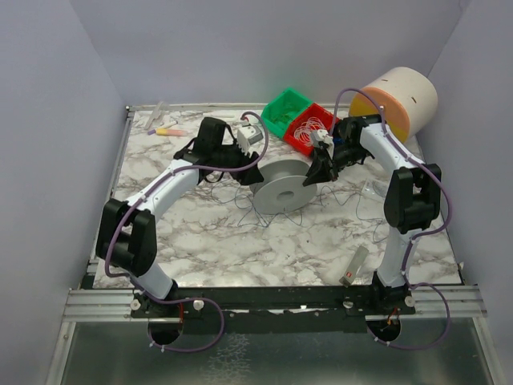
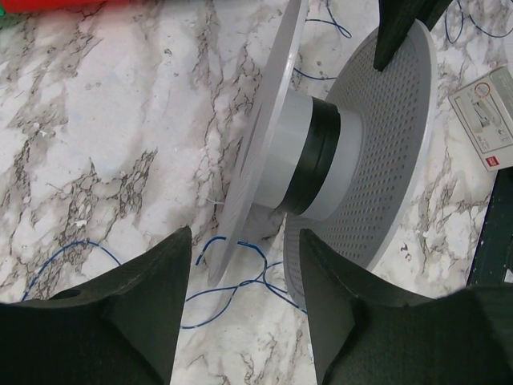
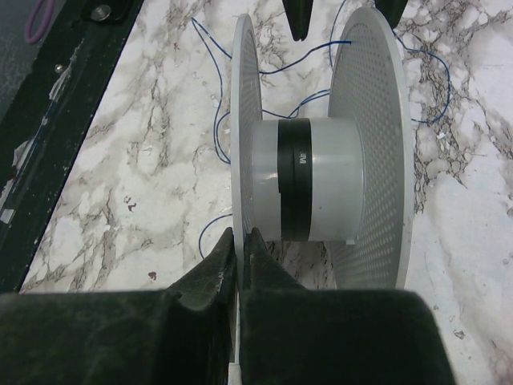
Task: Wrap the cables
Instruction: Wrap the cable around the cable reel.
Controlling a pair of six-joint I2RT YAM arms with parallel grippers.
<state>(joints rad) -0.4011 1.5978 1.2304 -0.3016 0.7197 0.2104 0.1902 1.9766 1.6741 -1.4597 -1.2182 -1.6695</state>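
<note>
Left wrist, left gripper (image 2: 240, 301): fingers spread apart, holding nothing. A flange edge of the grey spool (image 2: 321, 160) shows in the gap.
Left wrist, cables (image 2: 232, 281): thin blue strands lying loose on the marble table (image 2: 96, 144) under the spool.
Right wrist, right gripper (image 3: 240, 245): fingers clamped on the rim of one spool flange.
Right wrist, hub (image 3: 329, 176): white, ringed by a black band (image 3: 292, 180).
Top view, spool: on edge mid-table between both grippers, with cables straggling around its foot.

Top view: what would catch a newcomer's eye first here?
A big grey spool stands on edge mid-table, the right pincer shut on one flange rim. Thin blue cables lie loose on the marble table around it, and a red bin and a green bin sit behind.
</note>
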